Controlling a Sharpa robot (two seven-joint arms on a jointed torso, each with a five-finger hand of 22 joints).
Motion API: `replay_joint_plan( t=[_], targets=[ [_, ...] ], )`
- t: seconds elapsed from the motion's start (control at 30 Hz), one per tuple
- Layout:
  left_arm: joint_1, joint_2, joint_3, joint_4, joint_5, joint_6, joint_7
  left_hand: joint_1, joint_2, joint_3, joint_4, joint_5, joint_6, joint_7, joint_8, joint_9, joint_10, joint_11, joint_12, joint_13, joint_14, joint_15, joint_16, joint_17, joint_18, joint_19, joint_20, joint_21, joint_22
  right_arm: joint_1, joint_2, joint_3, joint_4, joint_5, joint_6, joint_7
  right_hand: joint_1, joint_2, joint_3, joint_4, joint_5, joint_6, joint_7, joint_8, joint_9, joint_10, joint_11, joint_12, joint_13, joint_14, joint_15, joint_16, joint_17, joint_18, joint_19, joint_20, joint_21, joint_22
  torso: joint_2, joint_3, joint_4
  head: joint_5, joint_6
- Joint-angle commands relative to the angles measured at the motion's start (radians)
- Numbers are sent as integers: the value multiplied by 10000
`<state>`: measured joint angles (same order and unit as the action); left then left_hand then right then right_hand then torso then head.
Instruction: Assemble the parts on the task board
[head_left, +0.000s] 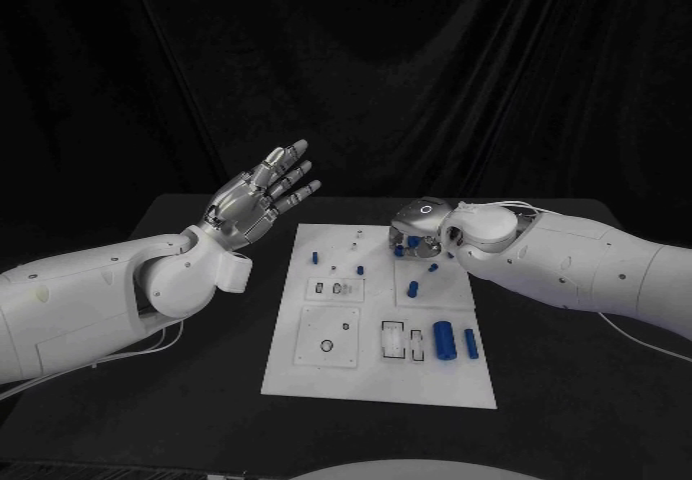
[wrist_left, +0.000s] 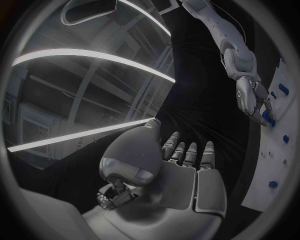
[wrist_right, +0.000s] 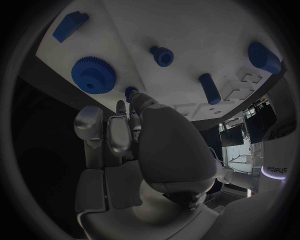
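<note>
On the table, head view: the white task board (head_left: 378, 318) lies flat mid-table, a smooth plate with cut-out slots and small blue parts scattered across it.
Left hand, head view: left hand (head_left: 264, 201) is raised off the board's far left corner, palm facing inward, fingers spread, holding nothing. My guess is it's just parked out of the way.
Right hand, head view: right hand (head_left: 427, 230) is bent down over the board's far right area, fingertips right among the blue parts there. Can't tell from here if it's actually pinching anything.
Near parts, head view: a chunky blue cylinder (head_left: 444, 338) and a thinner one (head_left: 470, 343) lie near the board's near right edge, untouched.
Left wrist view: same story, the metal fingers (wrist_left: 189, 151) are straight, slightly apart, empty.
Right wrist view: fingertips (wrist_right: 129, 116) are bunched together just beside a small blue peg (wrist_right: 131, 92), next to a toothed blue gear (wrist_right: 94, 75). Contact isn't clear, so I can't tell whether it's gripping. Looks lined up to pick or seat that peg.
</note>
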<state>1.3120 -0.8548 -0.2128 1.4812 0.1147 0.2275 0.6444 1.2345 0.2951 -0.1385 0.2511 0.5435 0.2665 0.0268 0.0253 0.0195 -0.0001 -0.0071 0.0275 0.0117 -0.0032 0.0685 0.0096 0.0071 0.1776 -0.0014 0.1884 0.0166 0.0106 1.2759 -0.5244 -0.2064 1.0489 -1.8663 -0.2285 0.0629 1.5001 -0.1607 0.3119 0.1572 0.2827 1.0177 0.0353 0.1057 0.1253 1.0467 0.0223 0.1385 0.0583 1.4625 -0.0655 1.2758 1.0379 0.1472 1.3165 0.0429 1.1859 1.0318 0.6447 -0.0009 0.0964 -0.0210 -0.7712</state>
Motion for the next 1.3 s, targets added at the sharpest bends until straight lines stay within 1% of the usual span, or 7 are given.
replay_joint_plan(
  t=[0.03, 0.27, 0.57, 0.77, 1.07, 1.17, 1.3],
  targets=[
    [24, 35, 10, -3, -21, 214, -27, 181, -49, 419, 7, 129, 57, -20, 152, 166, 15, -4, 262, -3, 32, 176, -96, -71, 5, 14, 101, -166, -106, -29, 9, 7, -60, -107, -294, 159, 221, -110, 392, -43, 147, 258, 79, 294, 229, 293, -70, -157, 129, 203, -109, 185, 193, -316, -36, -44, 345, 258, 8, 1, -3, 7, -22],
    [21, 41, 10, -15, -21, 251, -110, 210, -34, 495, -4, 194, 123, -3, 167, 174, 16, 4, 272, -1, 32, 174, -96, -71, 8, 14, 108, -166, -106, -33, 13, 7, -121, -106, -696, 399, 93, -29, 536, -83, -154, 743, 63, 556, 491, 884, -196, -51, 156, 209, -207, 200, 242, -340, -12, -152, 412, 422, 6, -1, -13, 23, -47],
    [21, 22, 10, -6, -21, 282, -192, 244, -36, 603, -9, 243, 273, 47, 203, 193, 22, 46, 298, 5, 32, 175, -96, -71, 11, 14, 119, -166, -106, -32, -12, 7, -113, 159, -946, 520, 92, 86, 604, -248, -347, 1175, 126, 788, 784, 1539, -213, 21, 172, 205, -223, 176, 241, -369, 17, -178, 470, 596, 4, -2, -9, 52, -74],
    [21, -33, 9, 23, -21, 262, -235, 266, -41, 673, -16, 283, 385, 83, 233, 207, 28, 78, 317, 9, 32, 174, -96, -71, 13, 14, 126, -166, -106, 5, -74, 7, -31, 476, -1141, 526, 97, 97, 604, -306, -358, 1251, 222, 820, 865, 1717, -151, 19, 169, 212, -201, 184, 272, -403, 77, -170, 558, 752, -2, -5, -5, 148, -83],
    [21, -109, 9, 76, -21, 190, -276, 282, -50, 717, -25, 310, 460, 105, 255, 215, 33, 99, 341, 14, 32, 172, -96, -71, 15, 18, 133, -163, -103, 467, 88, 8, 46, 589, -1164, 408, 93, 83, 599, -321, -373, 1256, 253, 817, 886, 1751, -119, 2, 162, 223, -186, 205, 313, -420, 109, -161, 603, 827, -6, -11, 3, 223, -107],
    [21, -122, 9, 100, -21, 166, -286, 282, -50, 717, -25, 310, 460, 105, 255, 215, 33, 99, 341, 14, 32, 172, -96, -71, 15, 18, 133, -163, -103, 547, 232, 8, -57, 595, -1131, 395, 90, 78, 598, -325, -382, 1245, 256, 808, 890, 1743, -114, -14, 155, 224, -180, 206, 317, -421, 107, -157, 603, 830, -7, -9, -4, 260, -112],
    [21, -126, 9, 140, -21, 137, -281, 287, -55, 728, -29, 315, 492, 110, 264, 219, 36, 104, 351, 16, 32, 172, -96, -71, 15, 19, 135, -162, -102, 610, 491, 8, -301, 600, -1000, 392, 93, 79, 614, -339, -395, 1188, 263, 764, 901, 1710, -99, -81, 131, 209, -160, 173, 271, -417, 83, -141, 581, 818, 13, -6, 32, 276, -126]
  ],
)
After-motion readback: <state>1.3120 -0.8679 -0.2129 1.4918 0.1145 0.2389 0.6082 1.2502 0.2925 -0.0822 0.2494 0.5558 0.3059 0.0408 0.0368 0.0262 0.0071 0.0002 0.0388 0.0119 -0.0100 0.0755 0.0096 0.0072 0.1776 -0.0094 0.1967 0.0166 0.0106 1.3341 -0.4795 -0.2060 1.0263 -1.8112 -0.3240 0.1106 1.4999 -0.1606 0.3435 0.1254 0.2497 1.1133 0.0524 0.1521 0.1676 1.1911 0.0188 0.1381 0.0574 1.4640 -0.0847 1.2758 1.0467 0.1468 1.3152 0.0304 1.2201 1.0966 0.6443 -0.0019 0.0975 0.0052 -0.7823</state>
